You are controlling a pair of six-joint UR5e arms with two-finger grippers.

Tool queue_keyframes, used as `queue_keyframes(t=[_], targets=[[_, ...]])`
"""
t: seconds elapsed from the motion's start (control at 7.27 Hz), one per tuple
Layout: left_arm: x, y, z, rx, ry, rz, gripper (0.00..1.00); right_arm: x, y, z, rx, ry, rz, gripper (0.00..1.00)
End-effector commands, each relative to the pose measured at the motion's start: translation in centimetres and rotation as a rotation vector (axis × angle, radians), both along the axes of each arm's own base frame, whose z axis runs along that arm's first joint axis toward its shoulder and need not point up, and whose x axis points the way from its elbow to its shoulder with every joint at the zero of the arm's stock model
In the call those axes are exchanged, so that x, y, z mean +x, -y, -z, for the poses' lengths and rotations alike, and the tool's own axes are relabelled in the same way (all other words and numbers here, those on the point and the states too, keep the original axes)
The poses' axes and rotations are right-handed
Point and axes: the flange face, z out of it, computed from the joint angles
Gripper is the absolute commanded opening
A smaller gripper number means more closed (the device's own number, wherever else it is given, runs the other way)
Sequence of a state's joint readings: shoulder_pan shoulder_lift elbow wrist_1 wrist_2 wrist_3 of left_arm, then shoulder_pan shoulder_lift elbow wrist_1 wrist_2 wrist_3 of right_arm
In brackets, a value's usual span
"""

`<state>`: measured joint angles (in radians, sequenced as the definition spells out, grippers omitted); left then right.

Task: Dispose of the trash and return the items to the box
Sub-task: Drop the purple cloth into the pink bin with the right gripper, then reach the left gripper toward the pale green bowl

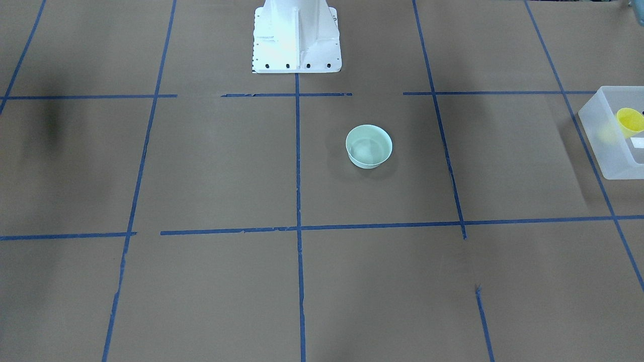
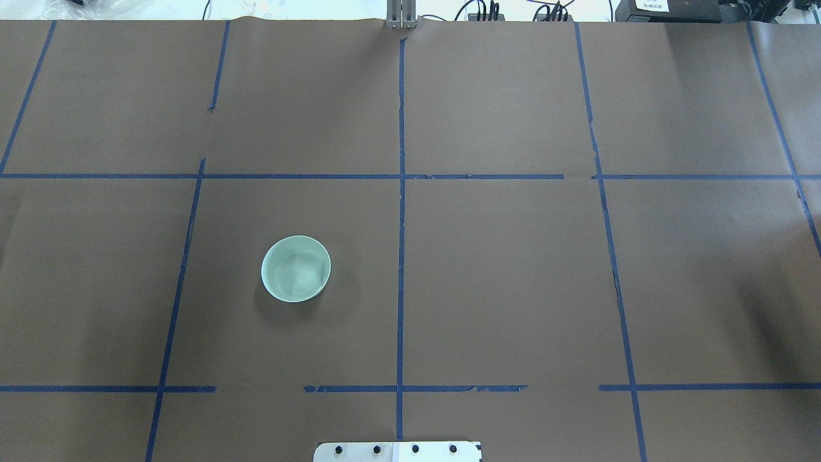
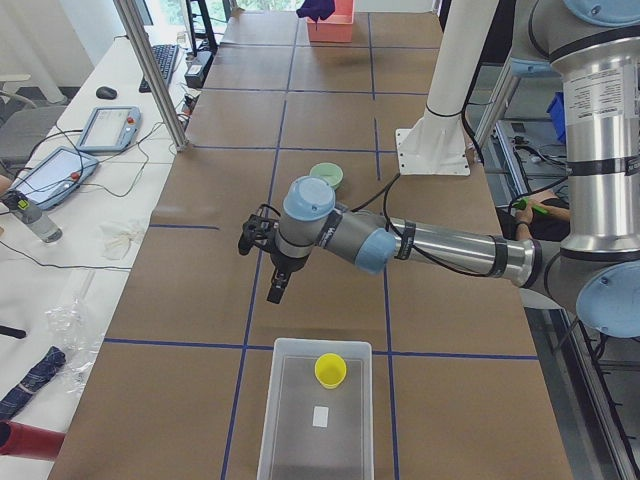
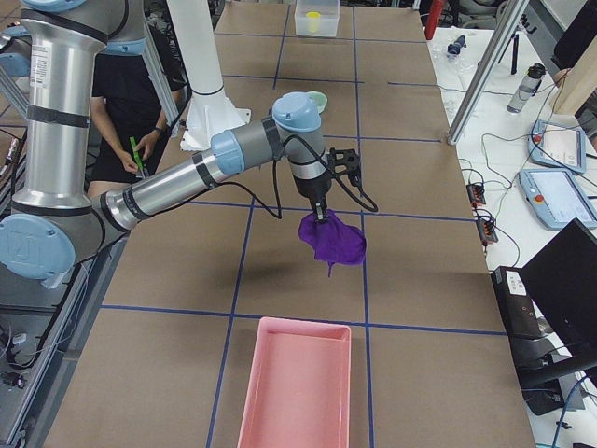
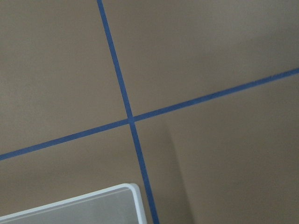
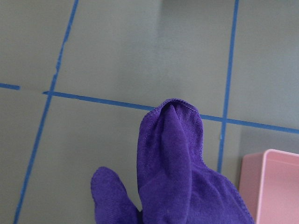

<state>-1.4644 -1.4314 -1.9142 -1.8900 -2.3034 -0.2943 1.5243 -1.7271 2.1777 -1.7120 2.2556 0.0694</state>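
Carry the purple cloth (image 4: 333, 241) toward the pink bin (image 4: 297, 383), judged its likely destination, which sits nearer than the cloth in the right-side view. Trust the hold: right gripper (image 4: 320, 213) clamped on a raised fold, fingers hidden under fabric in the wrist view, the rest dangling clear of the table (image 2: 513, 289). Travel high enough to lift the drooping tail over the bin's rim, stop over the middle of the opening, then lower before releasing. Move smoothly, since limp cloth tends to swing and drape over a wall.

Cannot tell the opening of the left gripper (image 3: 277, 290) from the left-side view alone. Hangs pointing down just beyond the far short wall of the box (image 3: 290, 420), with nothing visibly in it.

Yellow cup (image 3: 331, 371) already inside the box, toward its far end, mouth showing, exact lean unclear. Mint-green bowl (image 2: 296, 268) upright on the table, left of the centre tape line in the overhead view, well apart from box and bin, probably the next thing to return.

- **Cloth:** soft knit with a stitched hem, bunched in loose folds.
- **Bin:** rigid, smooth pink plastic with rounded corners.
- **Box:** frosted translucent plastic, rounded corners, a small white patch on its floor.
- **Cup:** tapered yellow plastic.
- **Bowl:** smooth, round and thin-rimmed.
- **Table:** matte brown paper gridded with blue tape.
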Motion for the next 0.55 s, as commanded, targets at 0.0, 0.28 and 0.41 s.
queue_keyframes(t=[0.0,0.28,0.41], targets=[[7.1,1.0,6.2,-0.016,-0.07,-0.015,1.0,5.4,-0.5,-6.5,0.002,-0.081,0.071,0.0],[16.8,1.1,10.6,-0.093,-0.098,0.011,1.0,8.8,-0.8,-12.9,-0.001,-0.132,0.153,0.0],[19.2,0.6,11.5,-0.12,-0.122,-0.002,1.0,9.6,-1.0,-16.0,-0.031,-0.123,0.176,0.0]])
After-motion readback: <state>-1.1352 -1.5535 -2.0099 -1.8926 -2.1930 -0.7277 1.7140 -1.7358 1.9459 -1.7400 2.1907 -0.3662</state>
